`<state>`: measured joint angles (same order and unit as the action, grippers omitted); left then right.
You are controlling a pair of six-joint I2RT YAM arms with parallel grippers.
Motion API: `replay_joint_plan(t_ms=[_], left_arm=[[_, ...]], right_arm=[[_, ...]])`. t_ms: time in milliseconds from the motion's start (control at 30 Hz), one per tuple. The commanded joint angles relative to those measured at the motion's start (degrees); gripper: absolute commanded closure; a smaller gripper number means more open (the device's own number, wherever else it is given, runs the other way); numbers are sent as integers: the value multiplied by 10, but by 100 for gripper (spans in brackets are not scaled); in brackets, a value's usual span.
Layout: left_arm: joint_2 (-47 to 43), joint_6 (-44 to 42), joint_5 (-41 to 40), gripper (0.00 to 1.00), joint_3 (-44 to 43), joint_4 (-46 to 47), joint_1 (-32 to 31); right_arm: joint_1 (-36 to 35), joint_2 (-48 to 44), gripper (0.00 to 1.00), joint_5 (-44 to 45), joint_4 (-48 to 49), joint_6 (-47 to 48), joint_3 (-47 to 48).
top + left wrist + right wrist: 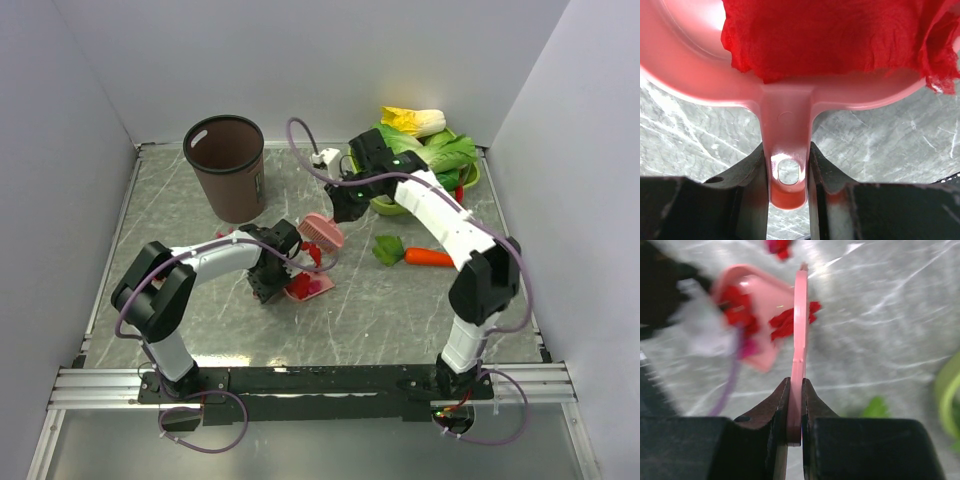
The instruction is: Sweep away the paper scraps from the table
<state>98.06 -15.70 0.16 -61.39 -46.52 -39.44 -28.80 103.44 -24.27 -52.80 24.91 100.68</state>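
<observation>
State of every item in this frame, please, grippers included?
Left gripper: shut on the dustpan handle.
Right gripper: shut on the brush.
Dustpan: held, red paper scraps inside.
Brush: held edge-on near the dustpan.
Bin: upright, open.
Carrot: lying on the table.

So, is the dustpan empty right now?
No, crumpled red paper scraps lie in the pink dustpan held by the left gripper.

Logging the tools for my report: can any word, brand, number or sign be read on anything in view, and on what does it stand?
None can be read. The pink dustpan shows only a faint moulded ring on its handle, no letters. The pink brush and the brown bin carry no legible marking.
</observation>
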Motion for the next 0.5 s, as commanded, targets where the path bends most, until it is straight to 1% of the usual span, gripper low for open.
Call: replay_joint_plan(t_ms=[0,233,400,467], left_arm=[[-1,-3,8,99,-15,8,1],[-44,-16,4,99,8,38,4],[-96,-30,4,99,40,78,14],[-122,-42,22,99,55,89,21]], right_arm=[[6,-69,100,-29,-43,-58,-18],[52,-111,100,36,-16,-75,-39],[54,-121,100,59,-6,-84,-58],[55,-123,100,60,1,-93,-64]])
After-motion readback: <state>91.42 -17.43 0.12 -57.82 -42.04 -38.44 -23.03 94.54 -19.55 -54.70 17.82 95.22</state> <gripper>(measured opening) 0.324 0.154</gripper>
